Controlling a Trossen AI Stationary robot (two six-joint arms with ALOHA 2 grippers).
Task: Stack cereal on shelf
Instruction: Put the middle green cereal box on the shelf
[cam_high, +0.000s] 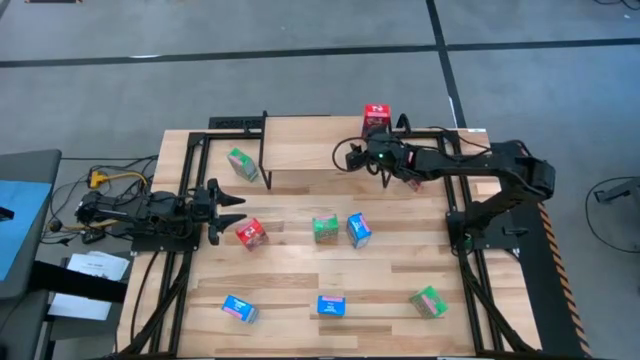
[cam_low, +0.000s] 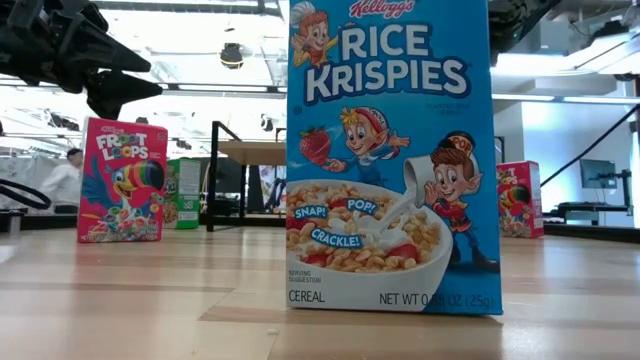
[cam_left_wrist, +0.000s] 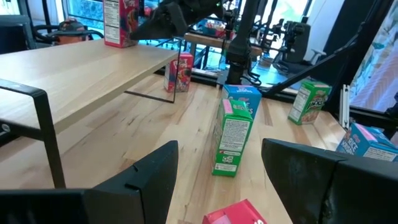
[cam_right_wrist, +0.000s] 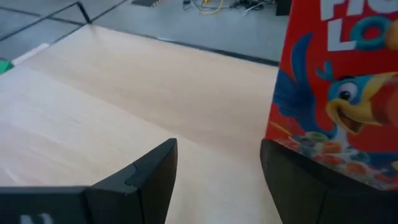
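Filling most of the low view, a blue cereal box (cam_low: 392, 150) is standing upright on the slatted wooden table (cam_low: 150, 300), close to the lens. Behind it that view is showing a red box (cam_low: 122, 180) standing on the left, another red box (cam_low: 519, 199) on the right, and the shelf (cam_low: 250, 152) on its black legs in between. Beyond the table, a person (cam_low: 66, 180) is standing in a bright, ceiling-lit room.

From above, the grey floor is surrounding the table, and the boxes are lying scattered: a green one (cam_high: 242, 163) beside the shelf's left leg, a green (cam_high: 325, 228) and blue (cam_high: 359, 229) pair mid-table, two blue (cam_high: 240, 309) (cam_high: 331, 305) and one green (cam_high: 428, 301) along the near edge.

The overhead view is showing the red box on the shelf (cam_high: 377, 116), standing at the far right corner of the light board (cam_high: 300, 150). The right gripper (cam_high: 356, 154) is hovering over the shelf, and its wrist camera is showing its fingers apart, gripping nothing, with that red box (cam_right_wrist: 339, 93) just beside one finger.

The left gripper (cam_high: 232, 205) is sitting at the table's left side, fingers apart, with a red box (cam_high: 251, 233) lying just ahead of it.
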